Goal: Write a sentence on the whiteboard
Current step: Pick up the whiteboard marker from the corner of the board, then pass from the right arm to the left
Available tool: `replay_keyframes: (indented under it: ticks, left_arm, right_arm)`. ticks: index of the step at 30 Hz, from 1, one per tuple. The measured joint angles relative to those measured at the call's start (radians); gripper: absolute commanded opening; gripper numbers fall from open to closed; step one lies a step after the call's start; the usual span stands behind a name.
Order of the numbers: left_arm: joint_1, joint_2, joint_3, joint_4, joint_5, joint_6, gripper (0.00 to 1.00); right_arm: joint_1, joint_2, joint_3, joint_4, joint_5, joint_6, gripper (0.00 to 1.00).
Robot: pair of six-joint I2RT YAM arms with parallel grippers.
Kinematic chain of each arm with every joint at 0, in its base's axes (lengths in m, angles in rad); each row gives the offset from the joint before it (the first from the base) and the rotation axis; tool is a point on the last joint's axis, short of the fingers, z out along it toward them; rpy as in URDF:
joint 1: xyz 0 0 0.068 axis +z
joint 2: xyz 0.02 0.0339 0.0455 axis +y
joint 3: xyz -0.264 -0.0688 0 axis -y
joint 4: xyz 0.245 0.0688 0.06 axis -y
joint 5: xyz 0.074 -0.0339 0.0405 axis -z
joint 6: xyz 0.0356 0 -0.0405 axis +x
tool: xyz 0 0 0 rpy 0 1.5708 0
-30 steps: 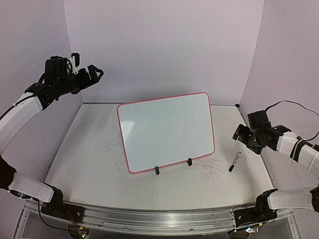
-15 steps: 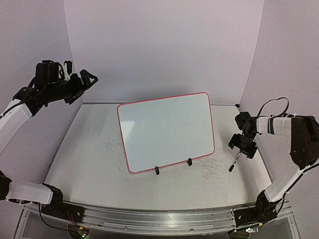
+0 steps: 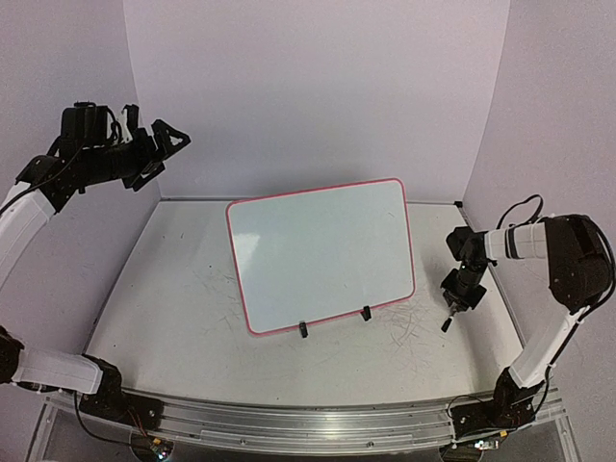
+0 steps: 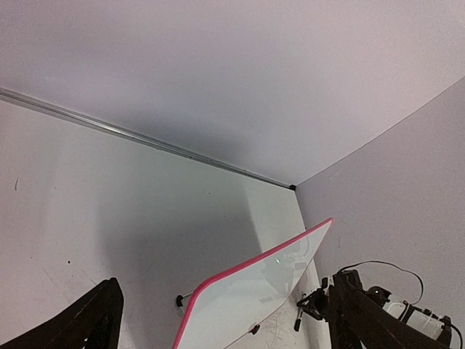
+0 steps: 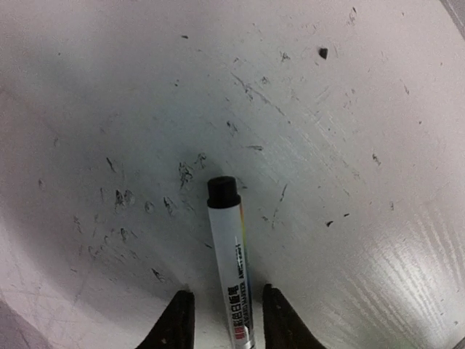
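The table (image 3: 164, 318) is a flat, matte white sheet, scuffed with grey scribbles and black specks. Around its middle the whiteboard (image 3: 322, 255) stands propped and leaning back on two black clip feet (image 3: 303, 330). It is a glossy rounded rectangle with a thin red-pink rim. Its face is blank, so the sentence is not yet on it.

My left gripper (image 3: 159, 130) hangs high over the far-left corner, jaws spread wide, holding nothing and well apart from everything I need.

My right gripper (image 5: 226, 291) is the near one. It is down at the table close to the right edge, just right of the board's lower right corner, directly over the marker (image 5: 229, 240). The marker is a slim, smooth white cylinder with printed lettering and a black end. It lies flat, and its long axis runs straight out from between my fingers (image 5: 180, 320), black end leading toward the near edge.

My jaws stand narrow, one on either side of the barrel. Slivers of table show on both sides, so the pads are not yet pinching it.
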Motion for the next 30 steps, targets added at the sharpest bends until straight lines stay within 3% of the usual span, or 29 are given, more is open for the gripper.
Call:
replay_keyframes:
  ticks: [6,12,18,21,25,30]
  left_arm:
    - [0.0,0.053,0.145,-0.033,0.035,0.125,0.99]
    - [0.0,0.119,0.268,-0.029,0.114,0.235,0.99]
    - [-0.027,0.177,0.264,-0.018,0.194,0.261,0.97]
    - [-0.108,0.176,0.22,0.014,0.192,0.252,0.96]
    - [-0.302,0.168,0.154,0.078,0.152,0.226,0.95]
    - [-0.592,0.21,0.13,0.177,0.039,0.222,0.94]
  right_arm:
    - [0.001,-0.028,-0.038,0.041,0.001,0.065,0.0]
    - [0.0,-0.126,-0.126,0.029,0.024,0.107,0.0]
    - [-0.001,-0.415,-0.174,0.019,0.026,-0.014,0.0]
    - [0.0,-0.641,-0.174,0.11,-0.043,-0.163,0.0]
    - [0.0,-0.893,-0.165,0.296,-0.219,-0.318,0.0]
    - [0.009,-0.916,-0.114,0.574,-0.484,-0.34,0.0]
